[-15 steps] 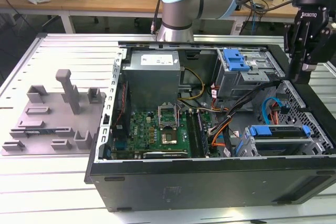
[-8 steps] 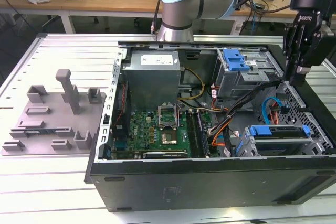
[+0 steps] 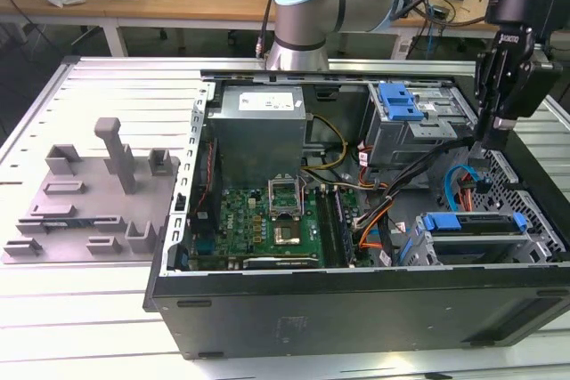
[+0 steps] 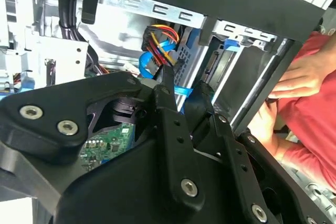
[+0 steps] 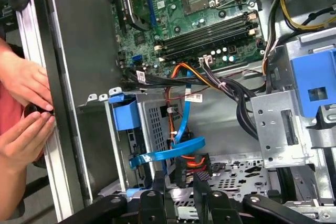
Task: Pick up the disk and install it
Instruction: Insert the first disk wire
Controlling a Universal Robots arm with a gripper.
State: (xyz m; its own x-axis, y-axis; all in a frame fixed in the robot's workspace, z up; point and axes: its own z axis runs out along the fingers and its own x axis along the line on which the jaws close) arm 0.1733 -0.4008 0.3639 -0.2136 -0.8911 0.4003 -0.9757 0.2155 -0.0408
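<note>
The open computer case (image 3: 356, 309) lies on its side on the slatted surface (image 3: 80, 327), so its bays face up and the arm can reach them from above. The pincer (image 3: 488, 131) hangs over the case at the exterior view's right. It points down toward the bundle of blue and orange cables (image 5: 181, 153) beside the drive cage (image 3: 481, 246). In both wrist views its fingers (image 5: 159, 184) stand a little apart and hold nothing.

The disk (image 3: 472, 222) appears seated in that cage at the near right corner of the case. Its bright blue carrier edge is uppermost and its label is hidden. This looks like the installed position.

The case also holds the green motherboard (image 3: 267, 220), the grey power supply (image 3: 258, 126) at the far side, and a second cage with a blue latch (image 3: 398, 100). A person's hands (image 5: 26, 114) are together just beyond the case's rim, around a small black object. The grey moulded tray (image 3: 89, 202) sits to the exterior view's left of the case.
</note>
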